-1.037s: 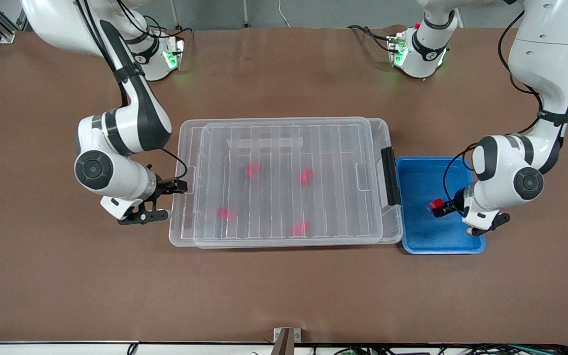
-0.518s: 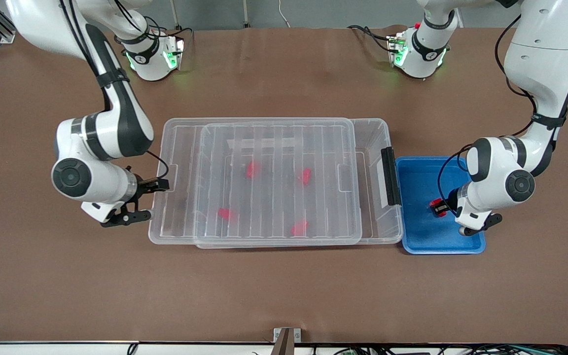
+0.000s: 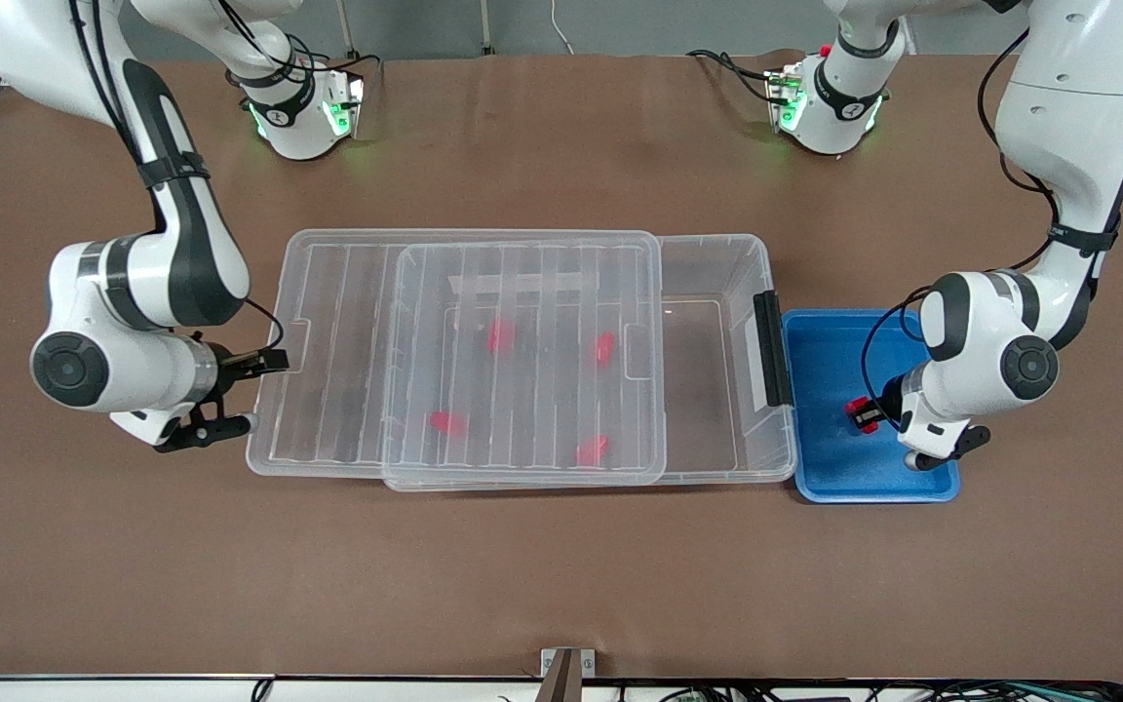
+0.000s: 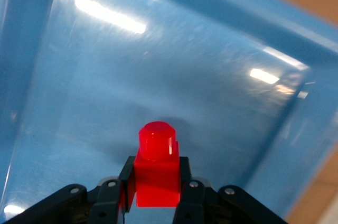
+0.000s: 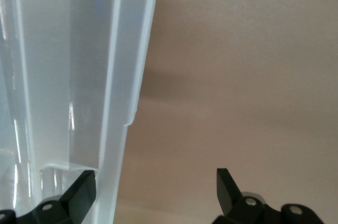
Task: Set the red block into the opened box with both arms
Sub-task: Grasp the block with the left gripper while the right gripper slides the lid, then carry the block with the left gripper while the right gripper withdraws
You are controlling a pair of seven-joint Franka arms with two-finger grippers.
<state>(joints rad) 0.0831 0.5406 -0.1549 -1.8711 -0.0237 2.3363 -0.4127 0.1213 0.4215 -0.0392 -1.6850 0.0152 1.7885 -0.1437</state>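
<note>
A brown table carries one clear box, its ribbed lid slid toward my right arm's end, and one blue tray. Four red blocks lie inside the box. My left gripper clamps the fifth red block, stepped and round-studded, over the tray. My right gripper is spread wide, straddling the lid's edge.
</note>
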